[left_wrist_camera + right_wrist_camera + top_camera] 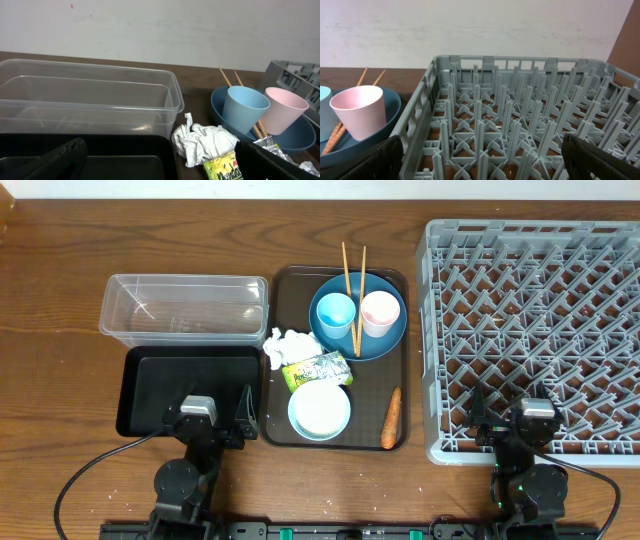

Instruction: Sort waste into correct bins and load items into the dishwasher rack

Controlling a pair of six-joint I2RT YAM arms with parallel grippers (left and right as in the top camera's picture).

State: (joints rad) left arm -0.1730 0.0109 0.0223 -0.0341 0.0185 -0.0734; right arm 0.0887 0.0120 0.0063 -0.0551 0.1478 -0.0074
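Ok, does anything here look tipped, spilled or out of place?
Nothing tipped or spilled. The chopsticks lie across the blue plate between the upright light blue cup and pink cup, overhanging its far rim, and the carrot lies loose on the brown tray.

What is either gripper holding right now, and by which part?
Nothing. The left gripper, open at the black tray's near edge, and the right gripper, open at the dishwasher rack's near edge, are both empty.

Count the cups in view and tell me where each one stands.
2. The light blue cup stands on the left half of the blue plate; the pale pink cup stands on its right half. None seems hidden.
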